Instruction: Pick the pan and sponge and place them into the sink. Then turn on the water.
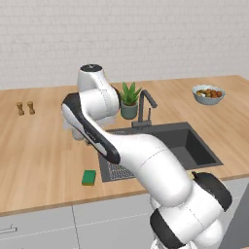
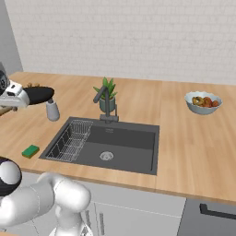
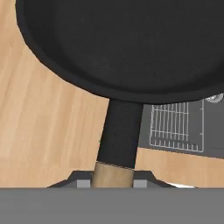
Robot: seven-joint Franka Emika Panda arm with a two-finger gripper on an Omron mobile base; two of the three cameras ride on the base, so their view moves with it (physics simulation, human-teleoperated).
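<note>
1. The tool is clamped on the frying pan's wooden handle, held above the tabletop.
2. Step in hand: carrying the pan to the sink, at four o'clock in the hand view.
3. Next, probably lower and release; the green sponge waits.

The arm bends left over the counter; its gripper is clamped on a handle.

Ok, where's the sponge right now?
The sponge lies flat on the wooden counter near its front edge, just left of the sink by the wire rack end. The right base view shows it at the sink's front-left corner.
</note>
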